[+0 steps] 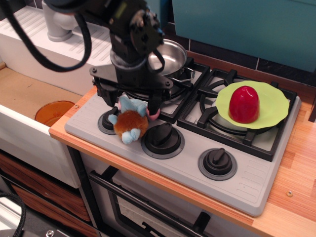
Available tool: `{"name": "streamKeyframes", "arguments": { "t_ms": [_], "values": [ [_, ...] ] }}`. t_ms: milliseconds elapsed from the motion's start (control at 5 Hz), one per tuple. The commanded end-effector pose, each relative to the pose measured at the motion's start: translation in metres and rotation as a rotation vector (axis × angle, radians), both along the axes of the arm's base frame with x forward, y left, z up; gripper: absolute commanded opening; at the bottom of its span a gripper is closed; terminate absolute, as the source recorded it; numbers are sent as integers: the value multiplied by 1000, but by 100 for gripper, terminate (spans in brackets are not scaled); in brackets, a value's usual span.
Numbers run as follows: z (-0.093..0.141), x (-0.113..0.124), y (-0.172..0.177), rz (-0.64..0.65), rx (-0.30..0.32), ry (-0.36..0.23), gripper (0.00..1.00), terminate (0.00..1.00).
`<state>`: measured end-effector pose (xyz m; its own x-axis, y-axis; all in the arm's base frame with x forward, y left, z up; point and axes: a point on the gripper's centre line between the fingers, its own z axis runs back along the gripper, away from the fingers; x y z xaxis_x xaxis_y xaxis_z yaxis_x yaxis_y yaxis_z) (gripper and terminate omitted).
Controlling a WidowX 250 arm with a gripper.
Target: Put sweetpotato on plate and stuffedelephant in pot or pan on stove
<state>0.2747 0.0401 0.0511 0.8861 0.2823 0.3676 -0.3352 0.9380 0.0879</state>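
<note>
The stuffedelephant (130, 123) lies on the stove's (247, 182) front left, between two knobs, orange body toward me and blue-grey head toward the back. My gripper (131, 102) is open, low over the toy's head, one finger on each side of it. The steel pot (170, 55) stands on the back-left burner, partly hidden by my arm. The dark-red sweetpotato (244, 104) sits on the lime-green plate (274, 104) on the right burner.
An orange bowl (53, 112) lies in the sink at the left. A white faucet (58, 22) stands at the back left. Black knobs (217, 163) line the stove front. A wooden counter (301, 173) lies to the right.
</note>
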Motion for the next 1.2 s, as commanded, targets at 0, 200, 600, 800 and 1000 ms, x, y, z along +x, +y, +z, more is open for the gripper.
{"name": "streamKeyframes", "arguments": {
  "t_ms": [0,200,600,800,1000],
  "values": [
    [2,7,-4,4,16,-36,0,0],
    [1,6,-5,2,0,-13,0,0],
    [-1,6,-4,10,18,26,0,0],
    [-3,5,-3,12,30,54,0,0],
    [47,15,-17,41,40,59,0,0]
  ]
}}
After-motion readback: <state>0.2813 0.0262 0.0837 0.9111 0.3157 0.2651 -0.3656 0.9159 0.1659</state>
